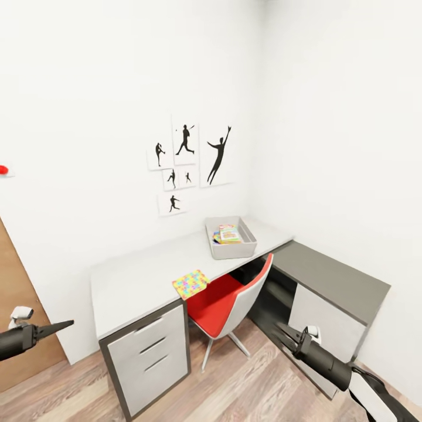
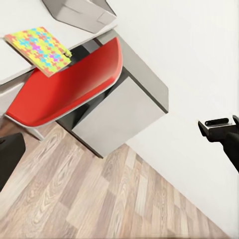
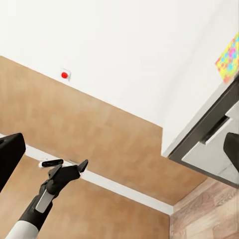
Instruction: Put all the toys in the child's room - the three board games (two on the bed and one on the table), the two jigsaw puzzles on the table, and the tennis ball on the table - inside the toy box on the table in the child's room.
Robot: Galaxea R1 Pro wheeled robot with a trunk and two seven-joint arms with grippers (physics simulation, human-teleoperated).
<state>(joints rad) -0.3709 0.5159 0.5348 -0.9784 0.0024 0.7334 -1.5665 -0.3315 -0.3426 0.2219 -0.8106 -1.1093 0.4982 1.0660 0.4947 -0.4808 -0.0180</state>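
**Robot faces the corner desk, both tools low and empty**

The light-grey desk (image 1: 140, 275) runs along the wall under 6 black sports silhouettes (image 1: 187, 164). At its far end, in the corner, sits the grey toy box (image 1: 231, 250) with flat colourful items (image 1: 227, 235) inside; which toys they are cannot be made out. 1 jigsaw puzzle (image 1: 191, 283), a small multicoloured mosaic square, lies at the desk's front edge, one corner over the edge, directly above the red seat of a chair (image 1: 225, 305) tucked under the desk. The left wrist view shows the same puzzle (image 2: 39, 49) over the red chair (image 2: 69, 84).

The left tool (image 1: 61, 324) hangs below desk height, off the drawer end of the desk, its dark fingers spread open and holding nothing; the puzzle lies well apart from it, up on the desk. The right tool (image 1: 286, 335) hangs low beside the darker side cabinet (image 1: 334, 278), past the chair from the desk drawers (image 1: 149, 351), fingers slightly spread and empty, with the puzzle and toy box both well apart and higher. The right wrist view shows the left tool (image 3: 74, 167) against a brown door (image 3: 74, 124), with the puzzle (image 3: 230, 57) on the desk.
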